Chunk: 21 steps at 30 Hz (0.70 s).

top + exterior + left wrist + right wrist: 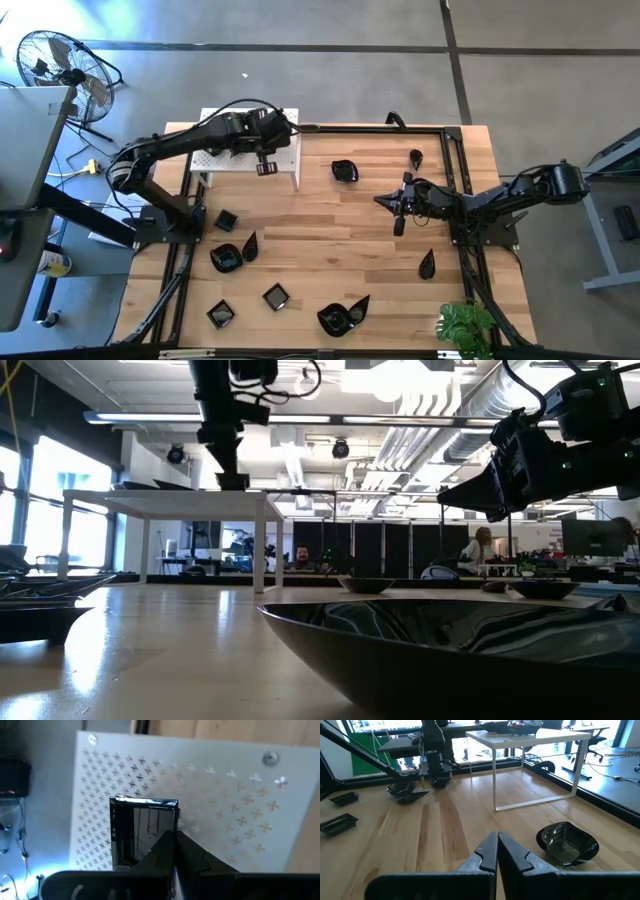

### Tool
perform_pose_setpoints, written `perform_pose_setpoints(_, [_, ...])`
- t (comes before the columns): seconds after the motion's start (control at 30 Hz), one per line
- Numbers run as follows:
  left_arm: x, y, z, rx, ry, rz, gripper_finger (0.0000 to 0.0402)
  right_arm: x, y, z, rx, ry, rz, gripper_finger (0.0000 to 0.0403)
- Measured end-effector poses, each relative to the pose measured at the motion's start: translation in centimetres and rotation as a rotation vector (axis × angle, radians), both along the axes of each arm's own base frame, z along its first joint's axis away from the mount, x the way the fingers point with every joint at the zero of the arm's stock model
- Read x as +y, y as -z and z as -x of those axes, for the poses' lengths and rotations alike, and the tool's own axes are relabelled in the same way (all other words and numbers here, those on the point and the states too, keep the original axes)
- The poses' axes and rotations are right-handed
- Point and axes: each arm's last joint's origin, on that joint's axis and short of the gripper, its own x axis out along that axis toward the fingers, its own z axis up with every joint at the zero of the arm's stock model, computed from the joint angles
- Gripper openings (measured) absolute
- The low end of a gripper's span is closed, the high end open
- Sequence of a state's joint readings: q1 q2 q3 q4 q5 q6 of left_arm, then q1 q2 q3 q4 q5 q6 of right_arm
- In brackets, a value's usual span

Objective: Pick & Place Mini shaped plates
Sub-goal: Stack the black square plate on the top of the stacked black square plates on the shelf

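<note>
left gripper [172,842] clamped on square plate [142,832] at its edge, hovering over white stand [240,795], right gripper [496,851] closed, empty, wavy plate [567,843] just beside

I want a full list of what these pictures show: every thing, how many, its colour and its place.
table: one, light wood, under everything
stand: one, white, perforated, table's far left part
plates: about ten, glossy black, scattered on the table
square plate: one, black, held above the stand
plant: one, green, near right corner
fan: one, dark, floor beyond the table's left
people: two, far behind the table
left end effector: shut on the square plate
right end effector: shut, empty, above table's right half
</note>
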<state>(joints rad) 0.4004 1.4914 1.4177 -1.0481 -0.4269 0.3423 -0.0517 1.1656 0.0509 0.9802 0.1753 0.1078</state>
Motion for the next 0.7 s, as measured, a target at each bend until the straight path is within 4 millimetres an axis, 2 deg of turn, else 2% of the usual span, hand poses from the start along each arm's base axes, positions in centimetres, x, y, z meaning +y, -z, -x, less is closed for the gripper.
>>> perform_pose_setpoints(0.7, [-0.07,-0.48,0.19,-0.019,0.049,-0.043,0.0003,0.01,0.0,0.0,-0.002,-0.001,-0.007,0.0])
